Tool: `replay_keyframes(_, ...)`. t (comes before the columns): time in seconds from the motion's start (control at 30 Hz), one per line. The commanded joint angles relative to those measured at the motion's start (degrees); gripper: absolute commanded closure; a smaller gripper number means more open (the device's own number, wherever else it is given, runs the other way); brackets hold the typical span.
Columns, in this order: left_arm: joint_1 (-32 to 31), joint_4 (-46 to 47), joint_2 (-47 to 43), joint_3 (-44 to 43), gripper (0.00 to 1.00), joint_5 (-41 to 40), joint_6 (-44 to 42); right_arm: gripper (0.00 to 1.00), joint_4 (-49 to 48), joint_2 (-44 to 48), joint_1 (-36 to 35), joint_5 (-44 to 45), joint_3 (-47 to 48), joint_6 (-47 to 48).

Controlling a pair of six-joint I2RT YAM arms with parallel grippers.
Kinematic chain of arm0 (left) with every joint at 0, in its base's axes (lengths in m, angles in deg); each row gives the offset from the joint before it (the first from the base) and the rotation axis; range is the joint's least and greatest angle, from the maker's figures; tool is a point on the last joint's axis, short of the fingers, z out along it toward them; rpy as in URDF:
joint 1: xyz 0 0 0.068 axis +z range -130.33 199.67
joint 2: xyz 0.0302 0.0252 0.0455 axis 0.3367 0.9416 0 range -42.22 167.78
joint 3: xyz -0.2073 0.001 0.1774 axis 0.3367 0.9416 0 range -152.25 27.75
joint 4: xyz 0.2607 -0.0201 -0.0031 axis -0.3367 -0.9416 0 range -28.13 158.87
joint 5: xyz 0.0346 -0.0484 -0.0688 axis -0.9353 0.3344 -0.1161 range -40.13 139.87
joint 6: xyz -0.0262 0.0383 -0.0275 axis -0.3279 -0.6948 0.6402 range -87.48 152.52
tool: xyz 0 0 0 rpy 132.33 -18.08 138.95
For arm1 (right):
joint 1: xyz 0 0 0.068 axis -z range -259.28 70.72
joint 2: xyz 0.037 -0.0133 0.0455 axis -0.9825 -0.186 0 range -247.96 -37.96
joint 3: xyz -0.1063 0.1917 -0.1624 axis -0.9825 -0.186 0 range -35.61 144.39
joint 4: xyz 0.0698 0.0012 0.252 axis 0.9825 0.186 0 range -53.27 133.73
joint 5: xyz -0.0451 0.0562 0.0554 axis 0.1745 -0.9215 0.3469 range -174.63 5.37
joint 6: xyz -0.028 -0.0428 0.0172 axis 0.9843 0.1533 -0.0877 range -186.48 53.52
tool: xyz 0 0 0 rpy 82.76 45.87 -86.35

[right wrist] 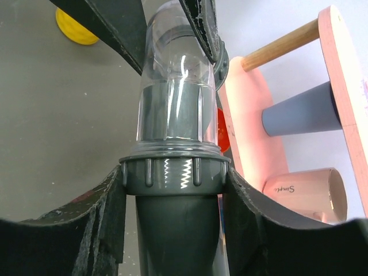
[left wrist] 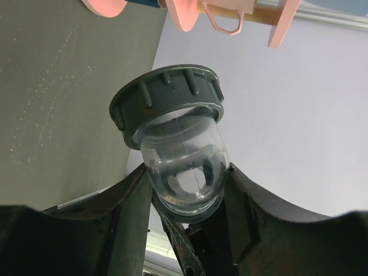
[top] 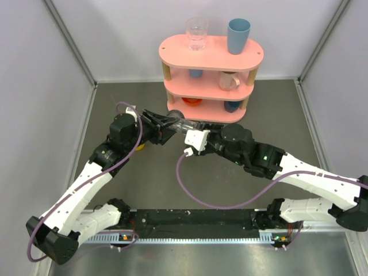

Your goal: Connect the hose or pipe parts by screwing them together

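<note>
One clear tube, left claw; one grey fitting, right claw

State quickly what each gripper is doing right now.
Left gripper: closed, holding the clear tube.
Right gripper: closed on the dark grey fitting.

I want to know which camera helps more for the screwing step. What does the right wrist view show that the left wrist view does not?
Only the right wrist view: the dark grey fitting below the ribbed grey collar, the right gripper flanking it, and a yellow object on the table. Only the left wrist view: a pink mug handle at the top edge. Both: the clear tube held by the left gripper, the collar on it, and the pink shelf.
</note>
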Motion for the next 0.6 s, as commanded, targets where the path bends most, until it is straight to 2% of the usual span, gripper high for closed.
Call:
replay_keyframes(0.0,-1.99,6.30,-1.83,-3.92,1.00,2.98,2.36,0.64,-2.13,-1.89,0.12,-1.72,2.76,-2.40)
replay_keyframes(0.03,-1.99,6.39,-1.92,-3.83,1.00,2.89,2.27,0.69,-2.21,-1.89,0.12,-1.72,2.94,-2.66)
replay_keyframes(0.17,-2.08,6.39,-2.63,-3.05,1.00,3.15,2.01,0.98,-2.13,-1.98,0.47,-2.77,3.55,-5.38)
replay_keyframes(0.2,-2.08,6.48,-2.97,-2.69,1.00,2.98,2.01,1.00,-2.13,-2.06,0.56,-3.39,3.64,-6.00)
replay_keyframes(0.33,-2.08,7.61,-2.98,-2.17,1.00,3.33,-2.03,1.00,-1.07,-2.41,1.78,-6.46,5.31,-10.04)
replay_keyframes(0.57,-2.26,19.13,-3.59,4.59,1.00,6.40,-5.20,1.00,1.30,-2.15,6.09,-15.51,6.28,-18.65)
